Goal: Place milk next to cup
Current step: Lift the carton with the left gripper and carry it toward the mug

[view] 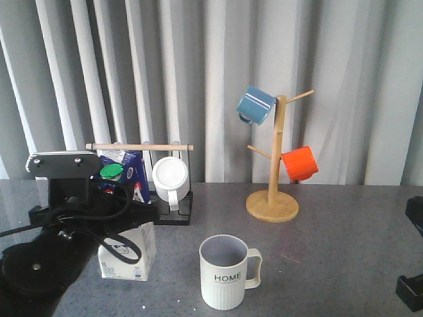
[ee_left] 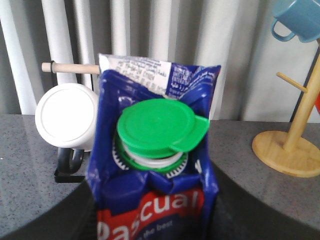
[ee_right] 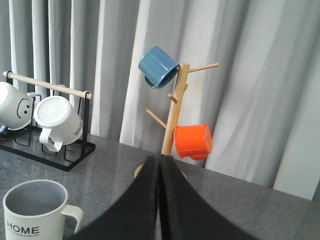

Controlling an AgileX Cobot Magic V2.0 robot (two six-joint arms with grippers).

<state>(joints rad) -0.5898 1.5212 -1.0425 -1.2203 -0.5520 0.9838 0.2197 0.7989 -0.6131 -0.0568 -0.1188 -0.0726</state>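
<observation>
Blue-white milk [view: 127, 218], green cap [ee_left: 159, 125]; cream ribbed cup [view: 226, 272], black lettering.

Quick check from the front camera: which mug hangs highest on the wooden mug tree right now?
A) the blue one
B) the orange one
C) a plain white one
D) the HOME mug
A: the blue mug hangs on an upper peg of the wooden mug tree, above the orange mug; the HOME mug stands on the table.

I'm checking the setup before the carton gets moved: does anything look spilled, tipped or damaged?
Nothing spilled. The milk stands upright with its green cap on, though the carton's gable top looks a bit crumpled. The cup is upright and appears empty. The blue mug and orange mug hang tilted on the wooden tree, as expected.
</observation>
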